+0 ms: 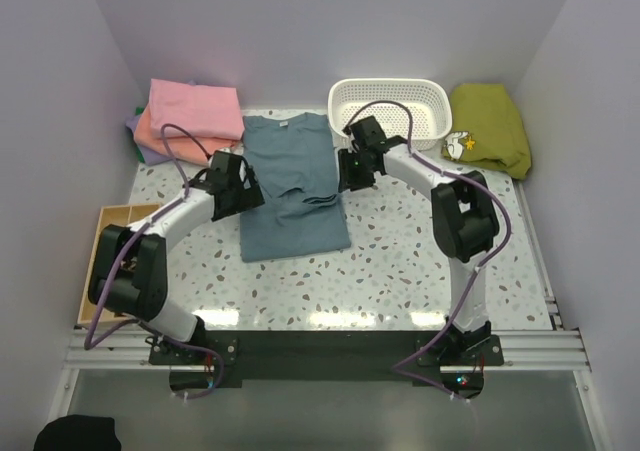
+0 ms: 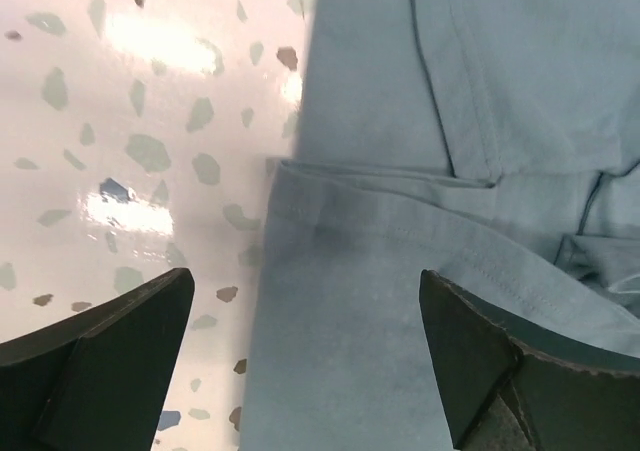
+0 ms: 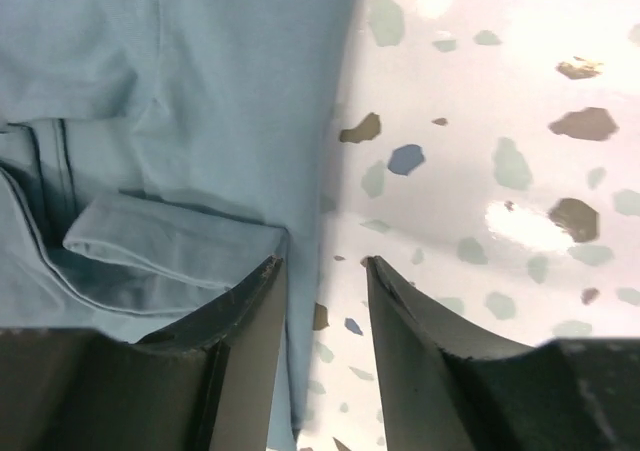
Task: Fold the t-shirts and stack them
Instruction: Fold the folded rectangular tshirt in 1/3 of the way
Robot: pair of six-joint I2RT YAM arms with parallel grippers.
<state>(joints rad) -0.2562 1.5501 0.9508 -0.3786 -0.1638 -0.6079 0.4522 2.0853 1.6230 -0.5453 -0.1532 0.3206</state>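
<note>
A dusty blue-grey t-shirt (image 1: 290, 186) lies flat in the middle of the table, its sleeves folded in and its white neck label at the far end. My left gripper (image 1: 250, 189) hovers over the shirt's left edge (image 2: 300, 301) with its jaws wide open, one finger over the table and the other over the cloth. My right gripper (image 1: 345, 171) is at the shirt's right edge (image 3: 300, 301), its jaws partly open and nothing pinched between them. A folded sleeve hem (image 3: 170, 236) lies just beside its left finger. Pink, salmon and lavender t-shirts (image 1: 190, 119) lie piled at the back left.
A white basket (image 1: 390, 89) stands at the back, right of the shirt's collar. An olive-green cloth (image 1: 490, 126) lies at the back right corner. A wooden box (image 1: 105, 256) sits at the table's left edge. White walls enclose the table on three sides.
</note>
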